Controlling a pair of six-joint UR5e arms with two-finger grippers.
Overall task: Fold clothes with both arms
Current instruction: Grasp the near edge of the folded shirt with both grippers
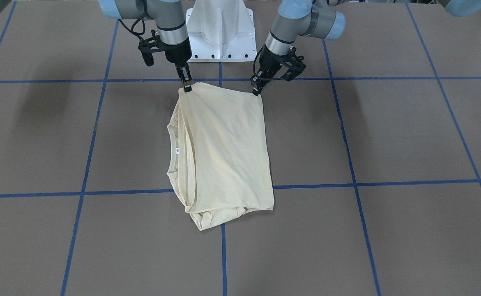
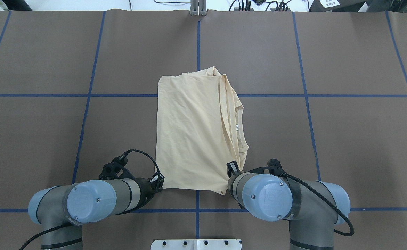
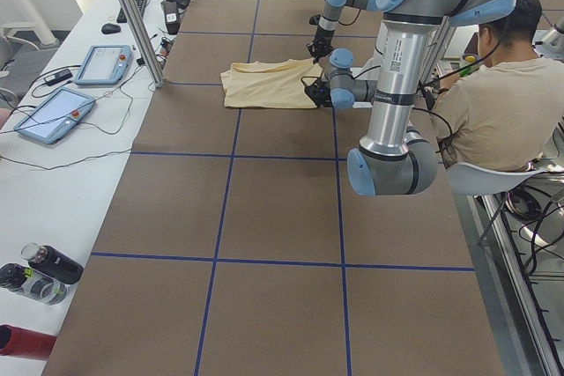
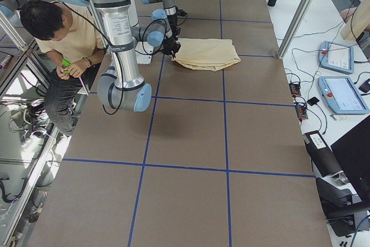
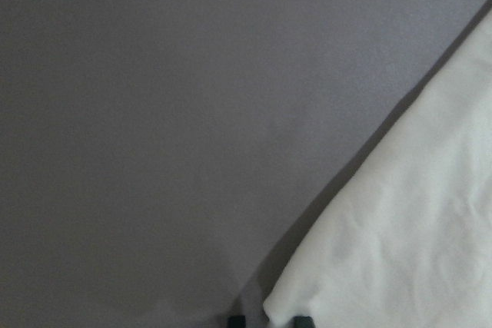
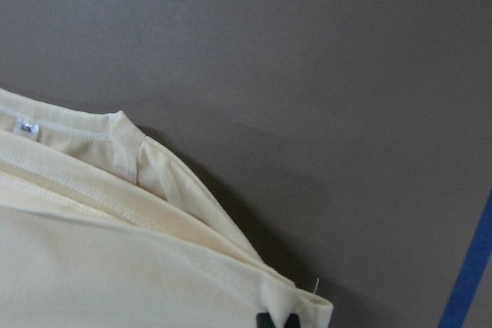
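Shirt (image 2: 189, 139) is lying flat mid-table (image 2: 328, 139), a little toward the robot's side, and it's already folded into a narrow stack.

Nearest the robot, the left arm (image 2: 95, 199) and right arm (image 2: 269, 194) are both down at its near edge. The left gripper (image 1: 257, 92) is closing on the near left corner. The right gripper (image 1: 187, 87) is clamped on the near right corner, the layered one by the collar (image 2: 242, 128).

Further out, the neck opening faces right with the little white label (image 1: 177, 150) showing. The far end is a bit bunched just past the blue tape line (image 1: 326, 184).

Count: one shirt, one label, two arms, two grippers.

My take on handling: it's a thin knit, light and floppy, so it'll sag between the two holds and the layers could slide apart. Corners look like the right place to grab, as long as each pinch catches every layer.
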